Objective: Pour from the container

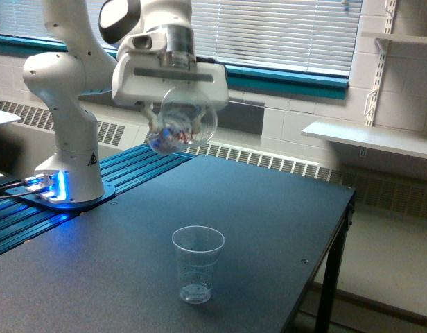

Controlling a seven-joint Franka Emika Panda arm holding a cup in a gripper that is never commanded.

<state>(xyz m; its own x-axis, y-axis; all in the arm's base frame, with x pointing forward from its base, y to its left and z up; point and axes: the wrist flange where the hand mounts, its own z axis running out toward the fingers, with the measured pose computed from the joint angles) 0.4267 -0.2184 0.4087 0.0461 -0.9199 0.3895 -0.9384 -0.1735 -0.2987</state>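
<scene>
My gripper [177, 125] hangs high over the dark table and is shut on the container [180, 125], a clear rounded plastic cup. The container is tipped so its mouth faces the camera, with small reddish-brown and white pieces lying in its lower left side. Well below it and slightly toward the exterior view's right stands a clear tapered cup [197, 263] with printed marks, upright on the table [269, 222] and apparently holding nothing.
The arm's white base [71, 173] sits at the exterior view's left on blue ribbed rails. The table's edge runs down the exterior view's right, with a leg [331, 277] there. A wall shelf [369, 139] and window blinds lie behind.
</scene>
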